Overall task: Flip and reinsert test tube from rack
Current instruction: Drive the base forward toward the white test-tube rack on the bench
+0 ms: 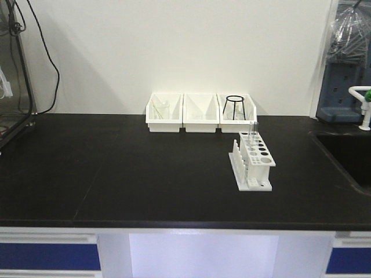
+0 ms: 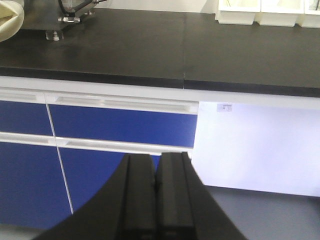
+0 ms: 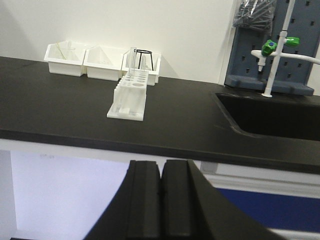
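The white rack (image 1: 254, 161) stands on the black counter, right of centre, with pegs along its left side. A clear test tube (image 1: 252, 131) stands upright in a far hole of the rack. The rack also shows in the right wrist view (image 3: 131, 94), with the tube (image 3: 132, 58) rising from its far end. My left gripper (image 2: 155, 165) is shut and empty, low in front of the counter by the blue drawers. My right gripper (image 3: 162, 167) is shut and empty, in front of the counter and above its top. Neither gripper shows in the front view.
Three white bins (image 1: 200, 112) stand at the back of the counter (image 1: 116, 174): the left holds glassware, the right a black wire tripod (image 1: 233, 107). A sink (image 1: 348, 156) lies at the right, with a white tap (image 3: 272, 55). Cables and equipment stand at the far left.
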Robot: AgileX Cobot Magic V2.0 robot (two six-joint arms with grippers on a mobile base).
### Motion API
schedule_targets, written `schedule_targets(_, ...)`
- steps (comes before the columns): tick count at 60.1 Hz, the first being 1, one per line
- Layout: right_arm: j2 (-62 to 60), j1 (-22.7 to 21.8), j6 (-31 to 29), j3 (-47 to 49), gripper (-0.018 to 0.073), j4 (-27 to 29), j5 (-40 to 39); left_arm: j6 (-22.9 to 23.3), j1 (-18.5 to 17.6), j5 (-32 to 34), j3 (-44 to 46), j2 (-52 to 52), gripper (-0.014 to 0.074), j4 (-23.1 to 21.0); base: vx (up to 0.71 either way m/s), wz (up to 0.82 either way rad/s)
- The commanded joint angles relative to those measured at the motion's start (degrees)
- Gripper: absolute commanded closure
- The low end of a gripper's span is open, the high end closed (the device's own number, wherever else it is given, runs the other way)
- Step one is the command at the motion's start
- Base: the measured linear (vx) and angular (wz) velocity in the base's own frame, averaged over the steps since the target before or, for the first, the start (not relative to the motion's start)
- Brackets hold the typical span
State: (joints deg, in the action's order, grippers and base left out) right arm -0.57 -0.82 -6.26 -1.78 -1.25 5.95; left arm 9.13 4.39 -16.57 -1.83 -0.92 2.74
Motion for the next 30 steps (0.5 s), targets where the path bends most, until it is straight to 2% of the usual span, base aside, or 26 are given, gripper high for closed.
schedule_targets(1, -0.6, -0.4, 0.0, 0.0, 0.0571, -0.2, -5.1, 0.0, -0.4, 4.9, 0.0, -0.7, 0.0603, -0.3, 0.32, 0.05)
schedule_targets(30, -0.6, -0.4, 0.0, 0.0, 0.0571, -0.2, -5.1, 0.0, -0.4, 4.9, 0.0, -0.7, 0.0603, -0.3, 0.35, 0.0)
